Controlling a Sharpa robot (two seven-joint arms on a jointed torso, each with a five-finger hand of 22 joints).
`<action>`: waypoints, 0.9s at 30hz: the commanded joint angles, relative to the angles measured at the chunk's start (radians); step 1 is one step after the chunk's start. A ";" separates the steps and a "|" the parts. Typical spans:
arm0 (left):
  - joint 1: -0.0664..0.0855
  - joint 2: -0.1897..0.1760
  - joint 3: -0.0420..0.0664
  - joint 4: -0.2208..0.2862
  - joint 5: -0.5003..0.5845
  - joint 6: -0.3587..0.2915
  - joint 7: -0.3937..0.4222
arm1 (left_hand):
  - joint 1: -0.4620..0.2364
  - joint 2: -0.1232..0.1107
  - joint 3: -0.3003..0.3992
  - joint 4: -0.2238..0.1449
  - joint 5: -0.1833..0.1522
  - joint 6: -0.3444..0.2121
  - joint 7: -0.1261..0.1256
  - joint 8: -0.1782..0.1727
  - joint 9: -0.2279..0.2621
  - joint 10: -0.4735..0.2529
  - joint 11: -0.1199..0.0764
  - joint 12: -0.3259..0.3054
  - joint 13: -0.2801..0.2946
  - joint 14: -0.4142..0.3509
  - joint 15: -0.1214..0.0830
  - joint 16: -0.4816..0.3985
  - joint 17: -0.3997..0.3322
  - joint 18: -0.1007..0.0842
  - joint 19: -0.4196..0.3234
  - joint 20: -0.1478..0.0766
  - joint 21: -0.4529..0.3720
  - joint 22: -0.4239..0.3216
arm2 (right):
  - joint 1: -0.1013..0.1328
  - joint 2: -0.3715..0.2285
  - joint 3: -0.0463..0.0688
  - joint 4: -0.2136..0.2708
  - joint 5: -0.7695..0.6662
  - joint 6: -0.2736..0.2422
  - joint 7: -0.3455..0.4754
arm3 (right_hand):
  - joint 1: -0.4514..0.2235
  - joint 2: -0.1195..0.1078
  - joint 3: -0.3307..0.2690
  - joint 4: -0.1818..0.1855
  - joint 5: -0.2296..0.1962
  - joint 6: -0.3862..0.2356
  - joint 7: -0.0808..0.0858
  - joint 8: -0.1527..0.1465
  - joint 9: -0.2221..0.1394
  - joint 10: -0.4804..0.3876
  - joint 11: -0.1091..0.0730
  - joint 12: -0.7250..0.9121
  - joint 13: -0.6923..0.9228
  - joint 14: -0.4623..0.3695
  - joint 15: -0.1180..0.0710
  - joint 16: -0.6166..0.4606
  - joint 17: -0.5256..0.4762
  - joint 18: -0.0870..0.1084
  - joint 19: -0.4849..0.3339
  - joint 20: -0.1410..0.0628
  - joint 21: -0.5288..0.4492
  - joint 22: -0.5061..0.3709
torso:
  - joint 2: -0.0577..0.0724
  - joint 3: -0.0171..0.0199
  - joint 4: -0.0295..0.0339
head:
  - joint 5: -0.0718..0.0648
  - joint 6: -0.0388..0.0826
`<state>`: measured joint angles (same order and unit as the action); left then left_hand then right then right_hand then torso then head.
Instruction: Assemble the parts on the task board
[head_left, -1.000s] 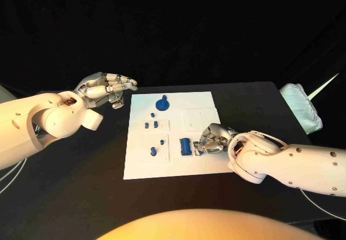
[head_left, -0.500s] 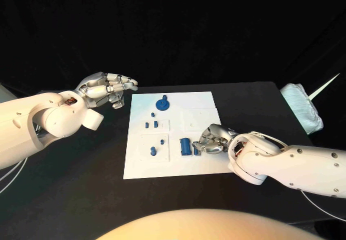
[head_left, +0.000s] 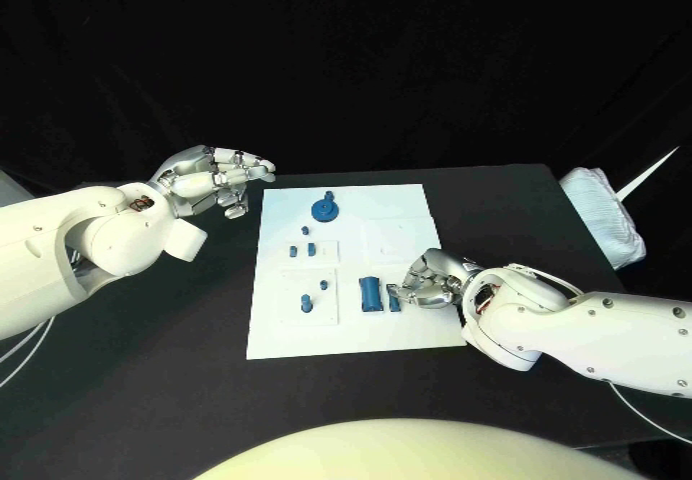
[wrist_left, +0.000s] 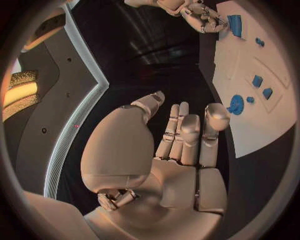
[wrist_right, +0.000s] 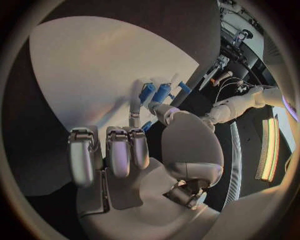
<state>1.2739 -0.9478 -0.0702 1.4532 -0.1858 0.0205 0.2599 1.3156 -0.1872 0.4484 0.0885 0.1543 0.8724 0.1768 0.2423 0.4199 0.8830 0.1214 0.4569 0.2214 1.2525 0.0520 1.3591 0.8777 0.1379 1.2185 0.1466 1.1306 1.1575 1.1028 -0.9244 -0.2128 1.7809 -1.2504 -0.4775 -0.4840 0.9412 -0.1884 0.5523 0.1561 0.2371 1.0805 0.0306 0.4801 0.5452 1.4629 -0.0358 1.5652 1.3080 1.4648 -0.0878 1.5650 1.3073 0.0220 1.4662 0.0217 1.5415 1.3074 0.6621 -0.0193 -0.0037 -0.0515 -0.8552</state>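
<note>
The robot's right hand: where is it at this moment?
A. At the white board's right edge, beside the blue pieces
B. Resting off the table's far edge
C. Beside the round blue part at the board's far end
A: the right hand sits at the task board's right edge, close against a blue part.

Right hand (head_left: 428, 281) sits slightly farther right along the task board (head_left: 346, 340) edge than a second ago, its fingers still touching the small blue part (head_left: 394, 302).

Left hand (head_left: 214, 178) just hovers, fingers loosely apart and holding nothing, while the right hand (head_left: 433, 279) sits low with fingers curled.
</note>
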 joint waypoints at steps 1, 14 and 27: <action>0.000 0.001 0.001 0.001 0.002 0.015 0.004 | 0.007 -0.001 -0.001 0.008 -0.001 -0.003 -0.001 0.003 0.000 -0.002 0.001 -0.004 -0.001 -0.006 -0.001 0.002 -0.001 -0.015 -0.005 0.000 -0.002 -0.001 | -0.001 -0.004 0.000 0.004 -0.010 0.001 0.022 | -0.003 -0.009 -0.002 -0.005 -0.010 -0.004 0.002 -0.003 -0.001 0.107 0.000 0.002 0.261 0.106 -0.007 0.006 0.263 -0.016 0.098 -0.009 -0.003 0.255 | 0.000 0.0006 0.0008 | 0.000 0.001; 0.000 0.001 0.000 0.000 0.002 0.015 0.003 | 0.007 -0.001 -0.001 0.008 -0.001 -0.003 -0.001 0.003 0.000 -0.002 0.001 -0.004 -0.001 -0.006 -0.001 0.002 -0.001 -0.015 -0.005 0.000 -0.002 -0.001 | -0.001 -0.027 0.000 0.026 0.012 0.019 0.076 | -0.031 -0.023 -0.052 0.028 -0.112 -0.004 0.003 0.000 -0.005 0.106 0.002 0.001 0.261 0.106 -0.006 0.006 0.263 -0.016 0.098 -0.007 -0.004 0.255 | 0.000 -0.0005 0.0011 | 0.001 0.001; 0.000 -0.001 0.000 -0.001 0.002 0.014 0.002 | 0.009 0.000 -0.001 0.010 -0.001 -0.003 -0.001 0.004 0.000 -0.003 0.001 -0.004 -0.002 -0.006 -0.001 0.002 0.001 -0.015 -0.005 0.000 -0.002 0.000 | -0.002 -0.063 -0.001 0.039 0.013 0.060 0.096 | 0.112 -0.021 -0.193 0.017 -0.181 -0.008 0.003 -0.001 -0.015 0.104 0.001 -0.005 0.259 0.106 -0.007 0.006 0.263 -0.015 0.097 -0.008 -0.006 0.255 | 0.000 -0.0004 0.0003 | 0.002 0.001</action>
<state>1.2739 -0.9504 -0.0708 1.4516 -0.1858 0.0206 0.2580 1.3156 -0.1872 0.4484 0.0941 0.1544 0.8724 0.1768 0.2422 0.4200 0.8830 0.1214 0.4569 0.2206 1.2526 0.0521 1.3591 0.8778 0.1379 1.2185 0.1466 1.1306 1.1575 1.1016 -0.9869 -0.2132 1.8198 -1.2348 -0.4479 -0.4092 1.0464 -0.2099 0.3638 0.1723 0.0542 1.0802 0.0309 0.4800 0.5304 1.4630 -0.0356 1.5651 1.3079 1.4649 -0.0877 1.5650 1.3079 0.0221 1.4662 0.0218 1.5415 1.3080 0.6623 -0.0198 -0.0031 -0.0496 -0.8546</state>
